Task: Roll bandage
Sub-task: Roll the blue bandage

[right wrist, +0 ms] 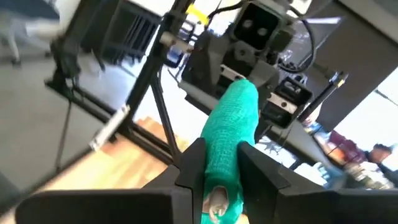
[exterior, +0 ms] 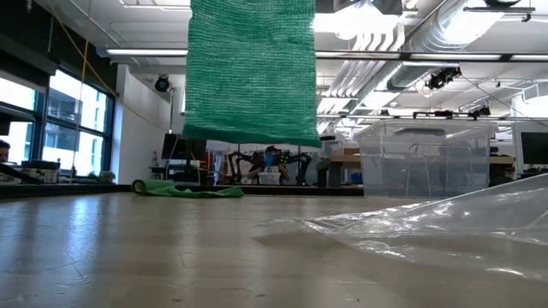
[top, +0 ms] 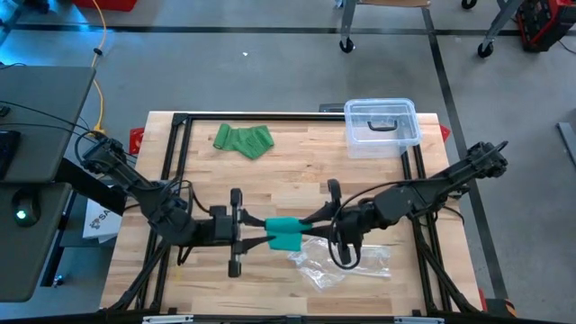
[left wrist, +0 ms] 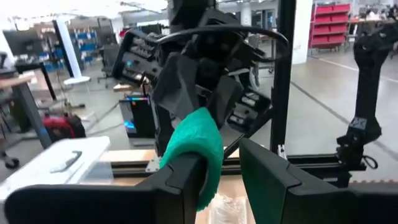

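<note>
A teal bandage hangs in the air over the middle of the table, between my two grippers. My right gripper comes from the table's right and is shut on it. My left gripper comes from the left, level, and stands open around the bandage's other end. In the low view a wide sheet of the bandage hangs down, clear of the table. A second green bandage lies crumpled on the far left of the table. My left gripper has the bandage's end lying against the inner side of one finger; the other finger stands apart from it, with a gap between. My right gripper pinches the rolled part of the bandage between its two fingers, level, from the table's right. The bandage is lifted clear, and its loose part hangs below with the lower edge above the table.
A clear plastic box stands at the far right of the table. A crumpled clear plastic wrapper lies on the wood under and in front of my right gripper. A black frame runs around the wooden top.
</note>
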You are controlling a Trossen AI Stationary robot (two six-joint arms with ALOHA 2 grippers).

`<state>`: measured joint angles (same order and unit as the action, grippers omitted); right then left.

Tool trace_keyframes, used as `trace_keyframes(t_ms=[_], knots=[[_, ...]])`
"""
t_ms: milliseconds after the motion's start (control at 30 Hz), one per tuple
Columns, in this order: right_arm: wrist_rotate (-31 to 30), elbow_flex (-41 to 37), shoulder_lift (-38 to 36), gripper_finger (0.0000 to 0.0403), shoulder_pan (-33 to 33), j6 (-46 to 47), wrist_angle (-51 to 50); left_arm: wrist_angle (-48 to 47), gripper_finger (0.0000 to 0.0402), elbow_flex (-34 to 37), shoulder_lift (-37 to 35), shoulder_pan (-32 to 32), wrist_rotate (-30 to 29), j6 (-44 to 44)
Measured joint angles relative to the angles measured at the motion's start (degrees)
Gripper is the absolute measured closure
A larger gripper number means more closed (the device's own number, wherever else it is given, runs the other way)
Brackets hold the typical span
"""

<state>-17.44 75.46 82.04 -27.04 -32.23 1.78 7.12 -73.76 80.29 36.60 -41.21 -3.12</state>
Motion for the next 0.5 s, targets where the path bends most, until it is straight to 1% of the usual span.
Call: trace_keyframes(t_ms=[167,267,367,500], knots=[[-6.1,0.0,0.1,0.0329,-1.8,-10.8,-1.9,-0.7,0.0299,0.0,0.0,-1.0,0.3,4.2],[-8.8,0.0,0.1,0.0329,-3.0,-16.2,-2.3,-1.1,0.0308,0.0,0.0,-1.4,0.4,5.7],[-10.7,0.0,0.2,0.0329,-4.1,-18.8,-2.4,-1.6,0.0333,0.0,0.0,-1.8,1.2,5.9],[-13.5,0.0,0.3,0.0327,-5.1,-17.0,-1.5,-2.2,0.0385,0.0,0.0,-1.8,2.0,1.6]])
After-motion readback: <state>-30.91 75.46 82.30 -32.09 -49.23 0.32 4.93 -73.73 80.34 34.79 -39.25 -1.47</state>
